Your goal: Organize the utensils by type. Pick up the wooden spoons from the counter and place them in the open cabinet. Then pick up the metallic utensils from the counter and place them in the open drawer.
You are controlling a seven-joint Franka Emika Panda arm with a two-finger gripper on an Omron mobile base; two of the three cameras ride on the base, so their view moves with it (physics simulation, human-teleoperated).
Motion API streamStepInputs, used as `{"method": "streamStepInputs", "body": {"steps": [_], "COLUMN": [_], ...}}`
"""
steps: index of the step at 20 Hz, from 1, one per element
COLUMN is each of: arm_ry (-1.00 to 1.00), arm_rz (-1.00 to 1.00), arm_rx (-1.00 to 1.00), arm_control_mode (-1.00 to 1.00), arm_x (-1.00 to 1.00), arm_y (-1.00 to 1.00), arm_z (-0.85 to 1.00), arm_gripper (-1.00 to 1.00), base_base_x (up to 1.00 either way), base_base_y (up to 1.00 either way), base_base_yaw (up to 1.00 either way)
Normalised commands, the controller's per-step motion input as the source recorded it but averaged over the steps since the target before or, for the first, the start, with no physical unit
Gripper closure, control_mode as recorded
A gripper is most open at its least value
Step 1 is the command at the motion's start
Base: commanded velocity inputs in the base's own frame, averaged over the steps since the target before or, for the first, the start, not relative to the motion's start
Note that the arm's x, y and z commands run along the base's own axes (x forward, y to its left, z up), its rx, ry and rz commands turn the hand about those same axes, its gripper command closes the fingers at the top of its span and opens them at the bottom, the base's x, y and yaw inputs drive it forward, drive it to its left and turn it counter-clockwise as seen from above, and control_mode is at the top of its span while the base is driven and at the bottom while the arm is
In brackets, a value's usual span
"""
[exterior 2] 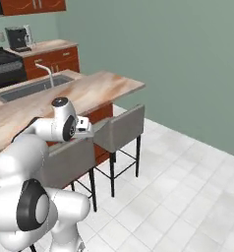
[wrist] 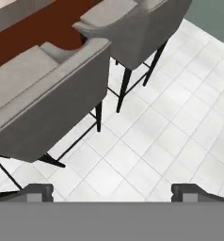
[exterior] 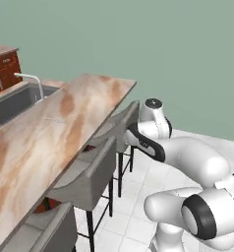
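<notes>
The counter [exterior: 50, 142] [exterior 2: 97, 88] is a long pinkish-tan marble slab with brown veins. A faint thin pale sliver [exterior: 54, 119] lies on it near the sink, too small to tell what it is. The wooden spoons, the open cabinet and the open drawer are out of view. My arm is folded low beside the counter's stool side. Its hand [exterior 2: 82, 126] hangs over a stool back, below the counter's edge. In the hand view my gripper [wrist: 112, 193] is open, its tips far apart with nothing between them, above white floor tiles and grey stools.
Grey bar stools [exterior: 89, 172] [exterior 2: 120, 129] [wrist: 48, 103] line the counter's near side on thin black legs. A steel sink [exterior: 11, 101] [exterior 2: 33, 87] with a curved faucet [exterior: 33, 78] sits at the far side. Behind it are reddish-brown cabinets [exterior 2: 55, 60], a black stove [exterior 2: 6, 64] and a coffee machine [exterior 2: 18, 38].
</notes>
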Motion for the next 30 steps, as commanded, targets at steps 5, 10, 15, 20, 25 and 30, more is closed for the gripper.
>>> {"method": "streamStepInputs", "body": {"steps": [5,10,15,20,25,30], "arm_ry": [0.0,0.0,0.0,0.0,0.0,0.0], "arm_rz": [0.0,0.0,0.0,0.0,0.0,0.0], "arm_rx": [0.0,0.0,0.0,0.0,0.0,0.0], "arm_control_mode": [1.0,1.0,1.0,1.0,1.0,1.0], "arm_x": [0.0,0.0,0.0,0.0,0.0,0.0], "arm_y": [0.0,0.0,0.0,0.0,0.0,0.0], "arm_z": [0.0,0.0,0.0,0.0,0.0,0.0], "arm_gripper": [-1.0,-1.0,-1.0,-1.0,-1.0,-1.0], "base_base_x": [0.66,0.65,0.62,0.55,0.54,0.72], "base_base_y": [-0.07,-0.08,-0.22,-0.46,-0.57,-0.42], "base_base_yaw": [0.68,0.68,0.54,0.27,0.16,0.17]}}
